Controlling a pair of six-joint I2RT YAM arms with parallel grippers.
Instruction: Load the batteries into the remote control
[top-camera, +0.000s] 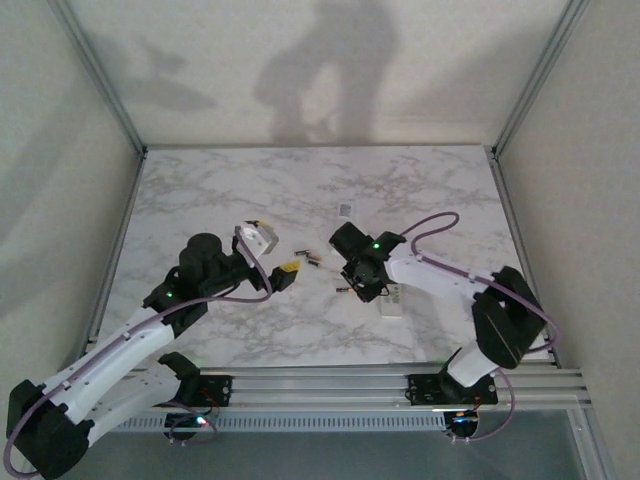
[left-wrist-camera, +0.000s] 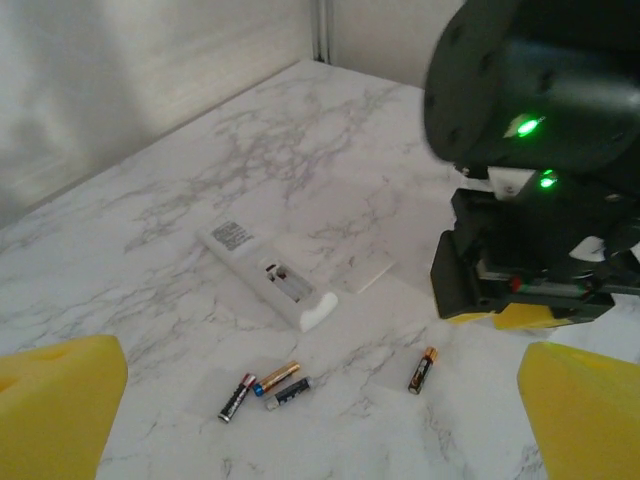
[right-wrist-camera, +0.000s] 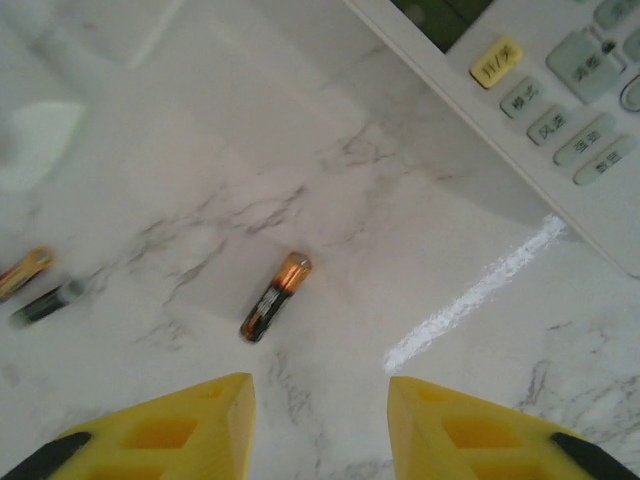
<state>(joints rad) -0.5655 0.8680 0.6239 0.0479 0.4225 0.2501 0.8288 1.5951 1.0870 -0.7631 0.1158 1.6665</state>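
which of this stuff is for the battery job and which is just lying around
For the job:
- four batteries
- open-backed remote
- flat white piece beside it, probably its cover

Lying about:
- face-up remote, likely a spare; its back is hidden

lab test cell, marble-print table (top-camera: 200, 190), aluminium frame rails (top-camera: 320, 382), plain white walls (top-camera: 50, 170)
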